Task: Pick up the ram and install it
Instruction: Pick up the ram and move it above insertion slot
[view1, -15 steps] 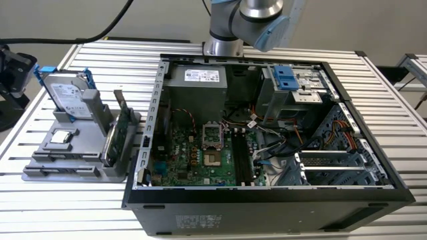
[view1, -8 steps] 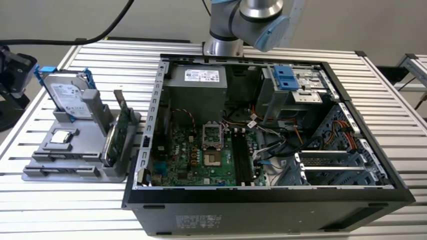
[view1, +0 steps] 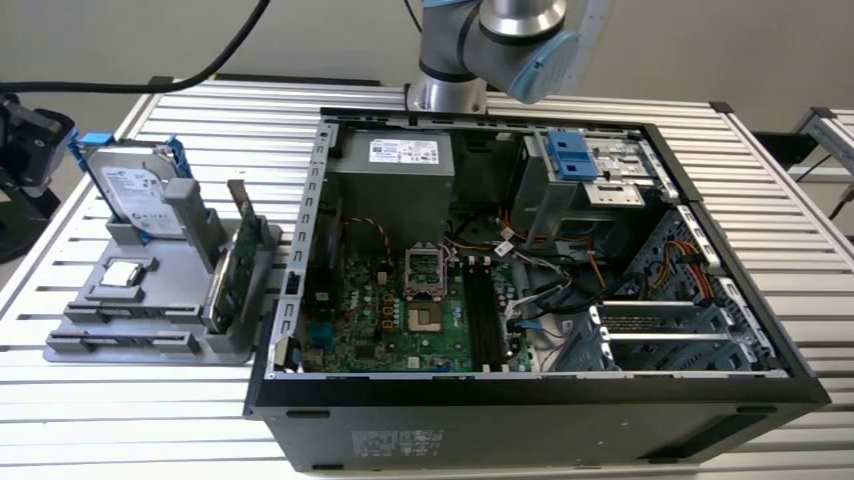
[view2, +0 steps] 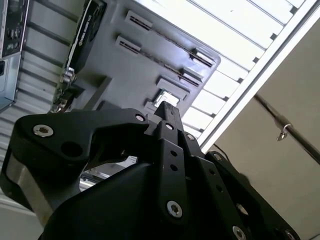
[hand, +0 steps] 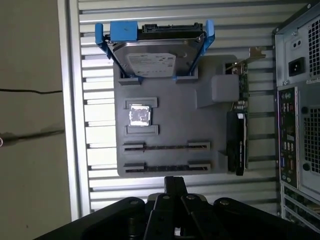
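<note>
the claw (hand: 173, 181), its fingers pressed together on nothing, hangs above the slatted worktop (hand: 95, 150) at the edge of the gray tray (hand: 175, 125), where the ram (hand: 165, 166) seems to be the thin dark strip in the long slot nearest the claw's tips, with the hard drive (hand: 150, 55) at the tray's far end.
</note>
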